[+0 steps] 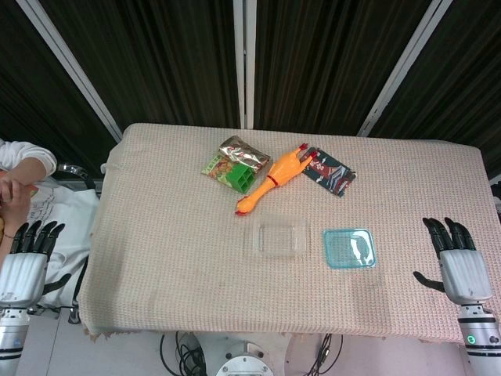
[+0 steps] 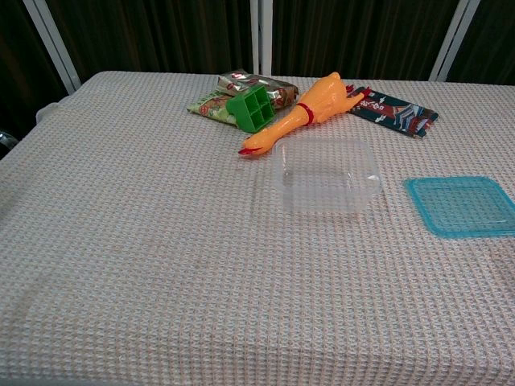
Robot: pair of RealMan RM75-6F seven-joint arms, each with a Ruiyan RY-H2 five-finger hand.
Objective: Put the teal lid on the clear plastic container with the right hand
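The teal lid [image 1: 349, 248] [image 2: 462, 206] lies flat on the table cloth, just right of the clear plastic container [image 1: 282, 237] [image 2: 326, 174], which stands empty and uncovered near the table's middle. My right hand [image 1: 457, 259] hovers open over the table's right edge, well right of the lid, fingers spread and pointing away from me. Off the table's left side, my left hand [image 1: 27, 258] is open with nothing in it. Neither hand shows in the chest view.
Behind the container lie an orange rubber chicken [image 1: 275, 177] [image 2: 306, 110], a green grid block [image 1: 239, 178] [image 2: 251, 107], snack packets [image 1: 239, 153] and a dark patterned pouch [image 1: 329, 172] [image 2: 395, 110]. A person [image 1: 19, 184] sits at the far left.
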